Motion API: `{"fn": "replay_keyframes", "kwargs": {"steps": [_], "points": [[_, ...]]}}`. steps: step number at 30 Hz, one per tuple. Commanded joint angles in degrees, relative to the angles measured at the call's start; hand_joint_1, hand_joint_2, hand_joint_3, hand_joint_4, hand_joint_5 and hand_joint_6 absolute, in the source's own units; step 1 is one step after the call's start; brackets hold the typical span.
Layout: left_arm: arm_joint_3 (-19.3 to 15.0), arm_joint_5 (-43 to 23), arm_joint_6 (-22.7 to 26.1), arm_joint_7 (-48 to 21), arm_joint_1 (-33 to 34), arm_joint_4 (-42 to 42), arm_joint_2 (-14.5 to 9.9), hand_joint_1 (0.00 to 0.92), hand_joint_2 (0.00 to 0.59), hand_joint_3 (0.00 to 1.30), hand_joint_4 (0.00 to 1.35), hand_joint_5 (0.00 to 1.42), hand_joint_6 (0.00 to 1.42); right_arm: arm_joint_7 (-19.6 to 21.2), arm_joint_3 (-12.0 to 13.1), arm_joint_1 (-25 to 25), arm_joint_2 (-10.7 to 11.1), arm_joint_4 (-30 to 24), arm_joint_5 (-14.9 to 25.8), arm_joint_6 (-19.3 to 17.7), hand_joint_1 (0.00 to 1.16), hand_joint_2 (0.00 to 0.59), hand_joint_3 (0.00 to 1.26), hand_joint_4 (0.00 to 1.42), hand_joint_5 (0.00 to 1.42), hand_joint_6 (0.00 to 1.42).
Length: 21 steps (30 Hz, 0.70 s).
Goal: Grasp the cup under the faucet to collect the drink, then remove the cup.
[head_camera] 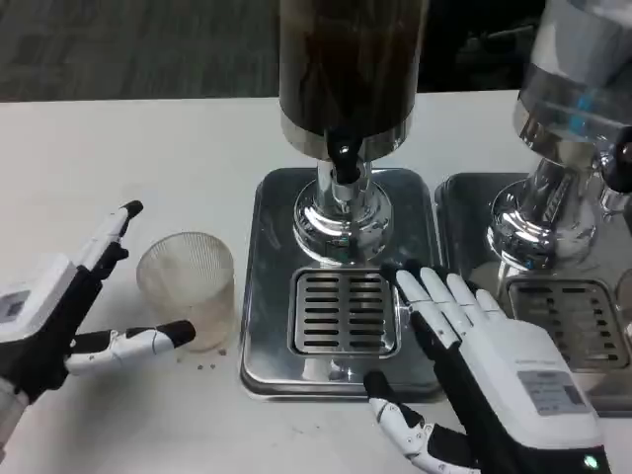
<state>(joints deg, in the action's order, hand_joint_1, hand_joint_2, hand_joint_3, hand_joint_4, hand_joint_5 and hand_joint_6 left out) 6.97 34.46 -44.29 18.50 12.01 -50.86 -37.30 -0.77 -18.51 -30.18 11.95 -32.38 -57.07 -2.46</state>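
Observation:
A clear ribbed plastic cup [188, 282] stands upright on the white table, left of the dispenser's steel base [267, 286]. My left hand [74, 316] is spread around the cup's left side, one finger above it and the thumb below, without gripping it. The black faucet [344, 158] hangs under the dark drink tank [348, 59], above the slotted drip grate [344, 311]. Over the grate's right edge lies my right hand [474, 365], fingers apart and holding nothing.
A second dispenser [568, 109] with its own steel tray [464, 212] and grate [568, 321] stands at the right. A few small drops mark the table [202, 365] below the cup. Bare white table stretches to the left and rear.

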Motion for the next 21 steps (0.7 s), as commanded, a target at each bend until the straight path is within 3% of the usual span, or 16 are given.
{"fn": "replay_keyframes", "kwargs": {"steps": [1, 21], "points": [[1.41, -0.26, 0.23, 0.75, 1.78, -2.25, -0.08, 0.156, 0.001, 0.00, 0.00, 0.23, 0.22, 0.38, -0.08, 0.39, 0.31, -0.06, 0.58, -0.21, 0.37, 0.461, 0.06, 0.00, 0.00, 0.00], [4.98, -3.78, -1.91, -3.45, 7.96, -9.47, 3.93, 0.160, 0.002, 0.00, 0.02, 0.28, 0.26, 0.62, 0.07, -0.05, -0.16, -0.42, 0.52, 0.46, 0.38, 0.461, 0.07, 0.00, 0.00, 0.00]]}}
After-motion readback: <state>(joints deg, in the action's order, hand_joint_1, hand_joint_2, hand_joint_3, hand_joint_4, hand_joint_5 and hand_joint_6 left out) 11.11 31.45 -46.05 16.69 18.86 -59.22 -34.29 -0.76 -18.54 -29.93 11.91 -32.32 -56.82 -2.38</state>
